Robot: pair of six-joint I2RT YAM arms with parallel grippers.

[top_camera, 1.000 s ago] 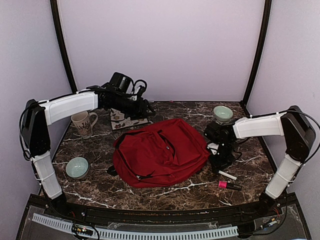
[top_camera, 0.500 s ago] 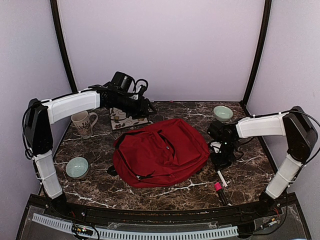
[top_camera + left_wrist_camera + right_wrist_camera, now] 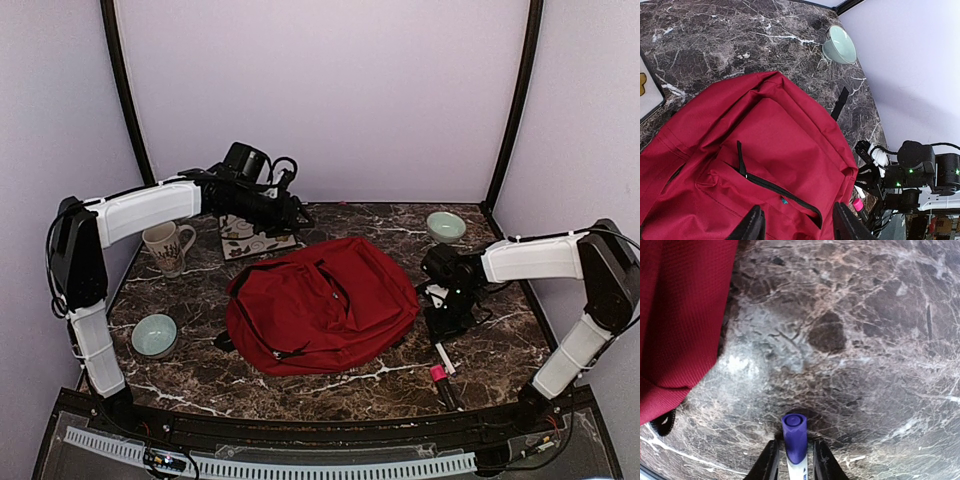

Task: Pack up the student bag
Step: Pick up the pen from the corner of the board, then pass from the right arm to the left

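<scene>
Bag location: student bag (image 3: 320, 305) flat in the middle of the table (image 3: 200, 390), front pocket upward, between the two arms.
Bag axis: long axis roughly left to right, the right end tilted a little toward the back wall; top end judged to point toward the right arm, without certainty.
Bag openings: thin dark slit along the front pocket zip (image 3: 775, 190); no main opening seen gaping.
Left tool: left gripper (image 3: 797, 227) raised over the far-left part of the bag, jaws moderately wide, holding nothing.
Right tool: right gripper (image 3: 795, 462) low at the table just right of the bag, jaws narrow, one finger on each side of a white pen (image 3: 794, 432) with a purple cap; clamped or merely flanked, impossible to tell.
Risk, slip: loss of the pen on lifting, through a shallow pinch on a smooth round barrel.
Risk, knock: pink marker (image 3: 437, 373) just beside the pen, open to a nudge toward the near edge.
Risk, entry: soft cloth with no opening held wide; likely shoving of the bag, or a drop beside it.
</scene>
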